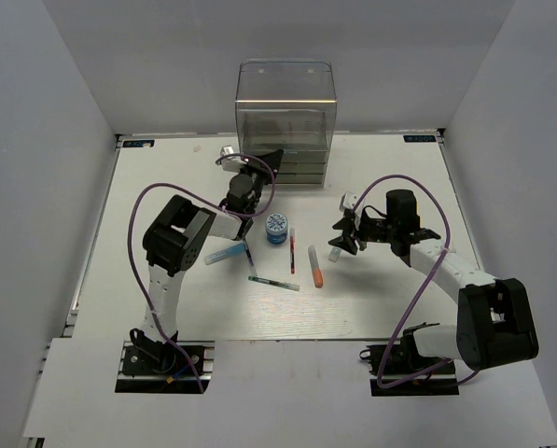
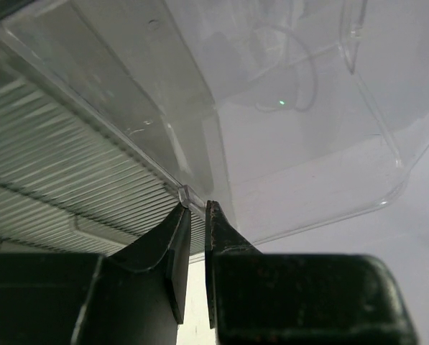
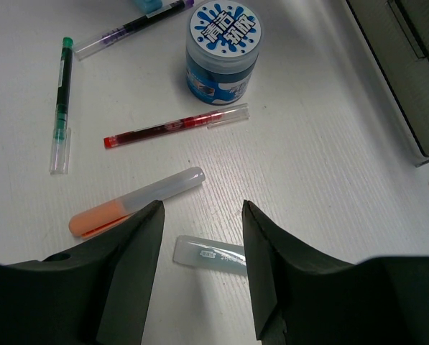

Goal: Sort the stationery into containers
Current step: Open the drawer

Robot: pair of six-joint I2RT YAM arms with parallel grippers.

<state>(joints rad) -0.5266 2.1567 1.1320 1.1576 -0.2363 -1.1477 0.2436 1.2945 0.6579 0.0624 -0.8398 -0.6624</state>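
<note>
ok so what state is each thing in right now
left end effector, shut, tips at the organiser front edge
right end effector, open, empty, above the pale-green marker
organiser, upright, drawers look pushed in
blue-and-white tub, upright
red pen, lying flat, capped
green pen, lying flat
dark pen, lying flat
orange marker, lying flat, capped
pale-green marker, lying flat
light-blue marker, lying flat

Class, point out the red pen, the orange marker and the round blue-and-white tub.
red pen [image 3: 174,126]: right wrist view, mid barrel.
orange marker [image 3: 139,195]: right wrist view, mid barrel.
round blue-and-white tub [image 3: 223,29]: right wrist view, centre of lid.
</note>
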